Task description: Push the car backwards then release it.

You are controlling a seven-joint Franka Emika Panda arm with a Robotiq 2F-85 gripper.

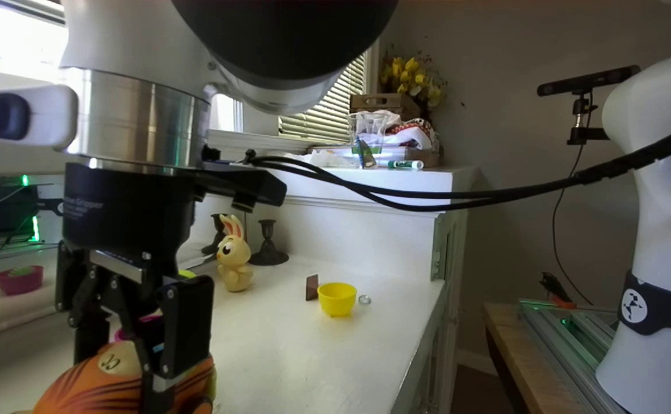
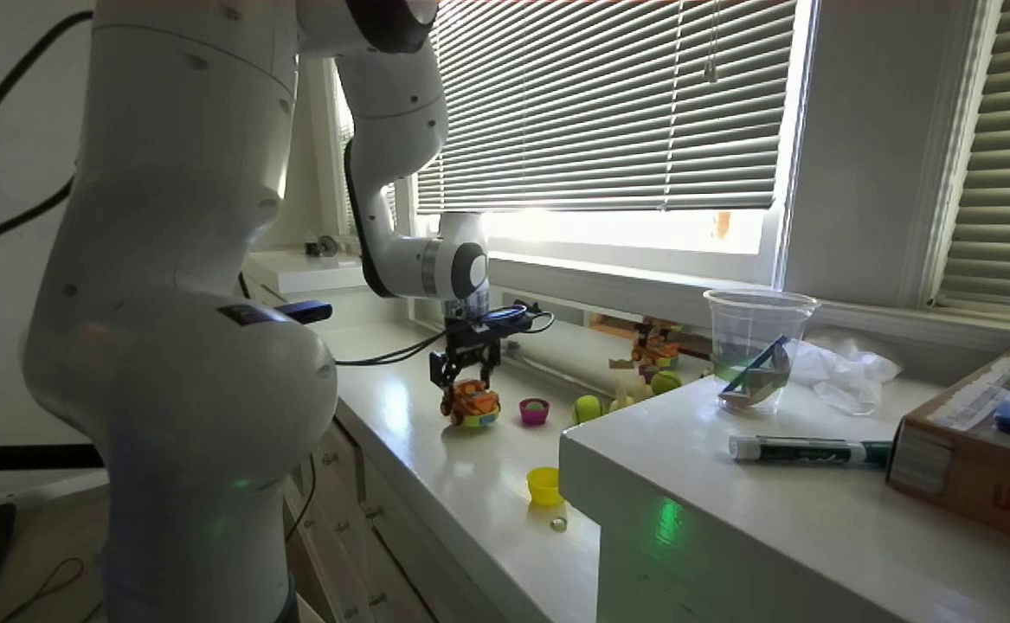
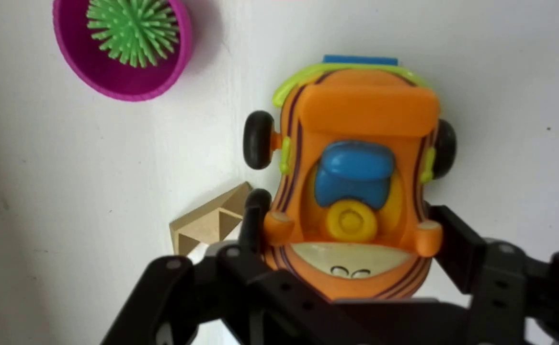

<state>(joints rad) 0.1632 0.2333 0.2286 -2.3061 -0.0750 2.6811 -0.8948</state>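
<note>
1. You see the far window [image 2: 617,232] blown out white.
2. You get glare on the left of the counter [image 2: 396,402].
3. Your wrist view shows soft shadow right of the bowl [image 3: 128,85].
4. Your gripper [image 3: 348,225], nearest, looks blurred there.

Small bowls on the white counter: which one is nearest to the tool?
The magenta round bowl holding a spiky green ball. It stands near the orange plastic toy car that the tool straddles; the yellow round bowl is farther away.

The rounded arm [image 2: 176,372] is white, the claw [image 3: 348,230] (screws [image 3: 174,263] showing) black.
</note>
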